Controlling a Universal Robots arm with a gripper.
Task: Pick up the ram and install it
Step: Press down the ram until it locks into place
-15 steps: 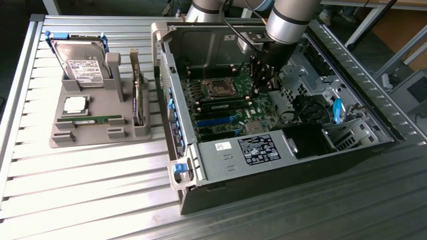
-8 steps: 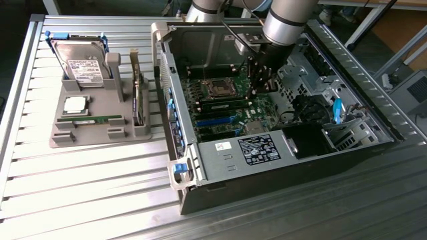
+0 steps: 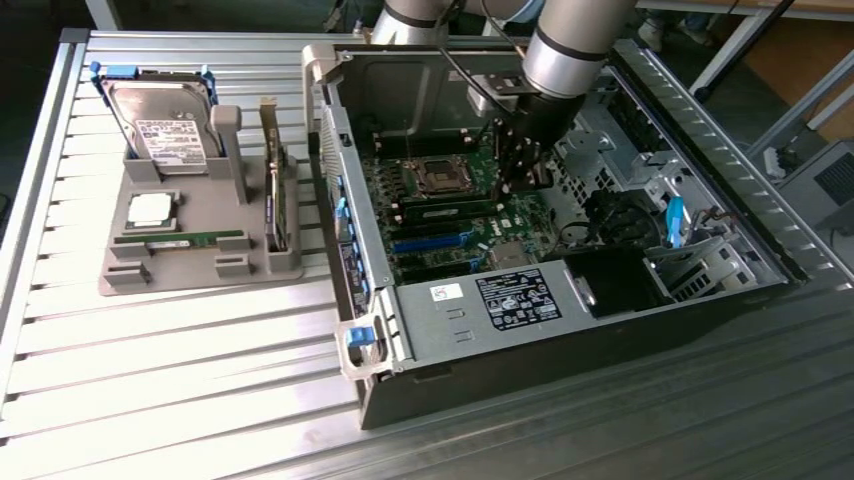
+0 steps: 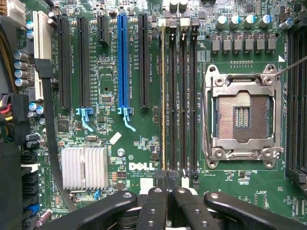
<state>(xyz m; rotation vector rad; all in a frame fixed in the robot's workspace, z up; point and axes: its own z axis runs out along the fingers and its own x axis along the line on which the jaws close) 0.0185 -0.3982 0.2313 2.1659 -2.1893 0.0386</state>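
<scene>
- Your black two-finger gripper [image 3: 519, 170] sits inside the open grey computer case [image 3: 561, 330], low over the green motherboard [image 4: 134, 153].
- Its fingers [image 4: 156, 206] are drawn together, with nothing between them, near the ram: the long, thin green circuit-board stick [image 4: 163, 96], seen edge-on in the wrist view.
- That ram stands in line with the row of long black memory slots [image 4: 184, 96], at the slot nearest the black expansion slots [image 4: 143, 60]. Whether it is fully seated you cannot tell.
- The square silver processor socket [image 4: 243, 117] lies just beside the memory slots, on the side away from that stick; the socket is open, with no chip in it.
- A blue expansion slot [image 4: 123, 57] and a finned silver heat sink [image 4: 84, 166] lie on the other side of the ram.
- A second green ram stick [image 3: 180, 239] lies flat in the grey plastic parts holder [image 3: 147, 275] on the slatted metal tabletop [image 3: 174, 380], well apart from the gripper, towards the exterior view's left.
- The same holder carries a square silver processor chip [image 3: 150, 207], a silver hard drive [image 3: 167, 125] and an upright expansion card [image 3: 274, 190].
</scene>
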